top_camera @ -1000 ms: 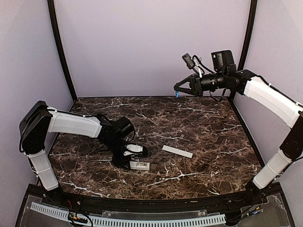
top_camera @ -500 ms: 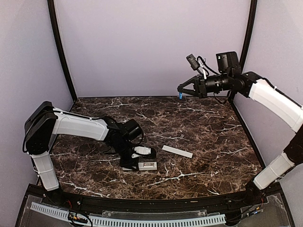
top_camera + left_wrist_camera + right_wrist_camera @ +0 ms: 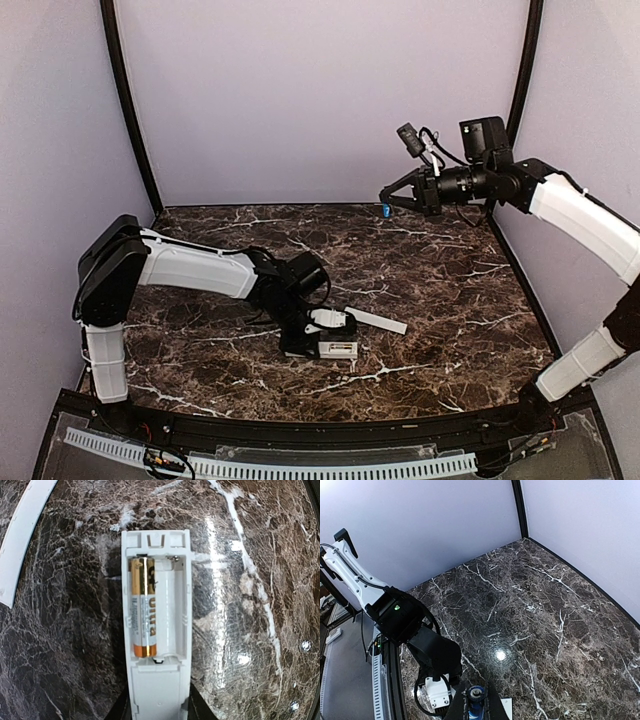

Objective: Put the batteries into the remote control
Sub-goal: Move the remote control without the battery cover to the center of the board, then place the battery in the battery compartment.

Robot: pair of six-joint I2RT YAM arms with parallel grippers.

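Observation:
My left gripper [image 3: 333, 335] rests low on the table, shut on the white remote control [image 3: 340, 349]. In the left wrist view the gripper [image 3: 157, 711] clamps the remote's [image 3: 157, 685] near end. Its battery bay faces up, open. A gold-and-white cell [image 3: 144, 607] fills the left slot, and the right slot [image 3: 172, 610] is empty. My right gripper [image 3: 385, 202] hangs high near the back wall, shut on a blue battery [image 3: 387, 211]. In the right wrist view the battery [image 3: 476, 699] stands end-on between the fingers [image 3: 457, 707].
A white battery cover [image 3: 375, 320] lies flat just right of the remote, and it also shows in the left wrist view [image 3: 20, 535]. The marble table [image 3: 450, 290] is bounded by purple walls and black corner posts [image 3: 520, 70].
My left gripper has slid the remote rightward across the table, close to the white cover. My right gripper has drifted slightly right with the blue battery.

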